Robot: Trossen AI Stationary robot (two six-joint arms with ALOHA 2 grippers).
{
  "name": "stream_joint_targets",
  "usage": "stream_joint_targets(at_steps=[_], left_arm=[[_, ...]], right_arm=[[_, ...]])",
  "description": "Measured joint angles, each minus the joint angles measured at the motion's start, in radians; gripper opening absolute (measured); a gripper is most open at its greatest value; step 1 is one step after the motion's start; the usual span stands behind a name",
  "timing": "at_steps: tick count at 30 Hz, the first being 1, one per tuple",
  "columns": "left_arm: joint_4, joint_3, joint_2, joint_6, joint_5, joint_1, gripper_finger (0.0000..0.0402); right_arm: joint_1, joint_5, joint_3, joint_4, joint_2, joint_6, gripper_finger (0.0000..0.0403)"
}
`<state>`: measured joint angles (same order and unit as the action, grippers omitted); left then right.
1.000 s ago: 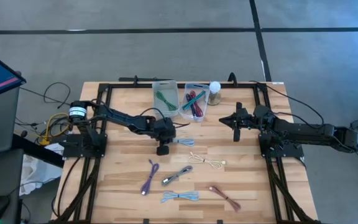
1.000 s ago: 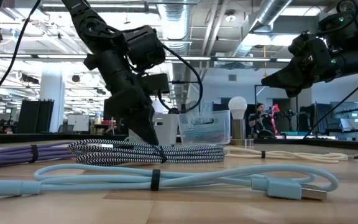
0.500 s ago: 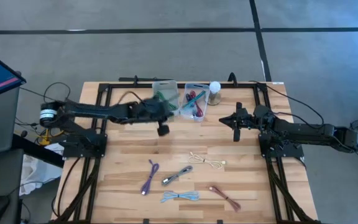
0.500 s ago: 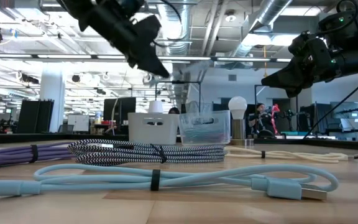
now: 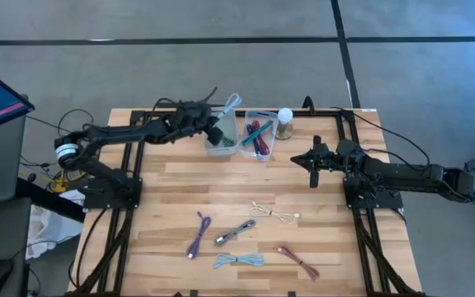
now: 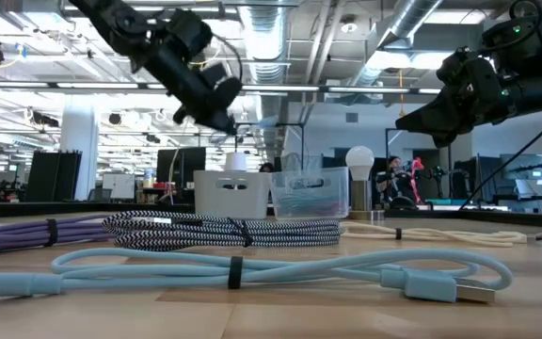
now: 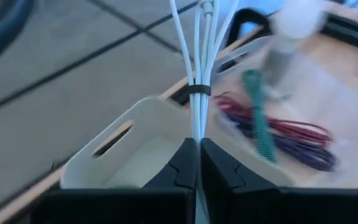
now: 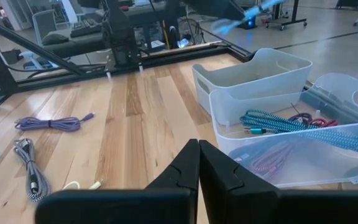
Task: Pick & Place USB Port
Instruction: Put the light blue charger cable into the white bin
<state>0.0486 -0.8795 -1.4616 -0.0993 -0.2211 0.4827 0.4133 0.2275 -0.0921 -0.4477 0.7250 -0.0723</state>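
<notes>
My left gripper [image 5: 218, 129] is shut on a pale blue bundled USB cable [image 5: 232, 103] and holds it in the air over the white bin [image 5: 219, 139] at the table's far edge. In the left wrist view the cable [image 7: 199, 56] runs forward from the fingertips, bound by a black tie [image 7: 199, 89]. The clear bin [image 5: 259, 140] beside the white one holds green, red and purple cables. My right gripper [image 5: 314, 161] is shut and empty, in the air right of the bins. My left gripper pinches the bundled cable between its two fingers [image 7: 185, 163], short of the black tie, on the strands [image 7: 197, 132]. The fingers lie along the cable and come from the table's left. The cable sticks out past the fingertips, clear of the table, over the white bin.
Several bundled cables lie on the near half of the table: purple [image 5: 198, 233], black-and-white striped [image 5: 235, 233], cream [image 5: 275, 214], light blue [image 5: 239, 261] and maroon [image 5: 297, 260]. A white bulb [image 5: 284, 120] stands right of the clear bin. Black frame rails run along the table's edges.
My left gripper has risen from the middle of the table with the pale blue cable and gone toward the far edge, to above the white bin. The cable is lifted clear of the table and now points up and away past the fingers.
</notes>
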Motion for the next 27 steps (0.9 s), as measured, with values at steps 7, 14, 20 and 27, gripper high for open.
stream_joint_targets(at_steps=[7,14,20,27], left_arm=[[0.003,0.000,-0.134,-0.067,0.007,0.032,0.0007],[0.004,0.000,-0.235,-0.093,0.007,0.027,0.0007],[0.012,0.000,-0.249,-0.093,0.007,0.027,0.0012],[0.035,0.000,-0.249,-0.092,-0.015,0.027,0.0057]], right_arm=[[0.000,0.000,0.000,0.001,0.000,0.000,0.0001],[0.000,0.000,0.000,0.002,0.000,0.000,0.0001],[0.000,0.000,0.000,0.003,0.000,0.000,0.0001],[0.000,0.000,0.000,0.004,0.000,0.000,0.0001]])
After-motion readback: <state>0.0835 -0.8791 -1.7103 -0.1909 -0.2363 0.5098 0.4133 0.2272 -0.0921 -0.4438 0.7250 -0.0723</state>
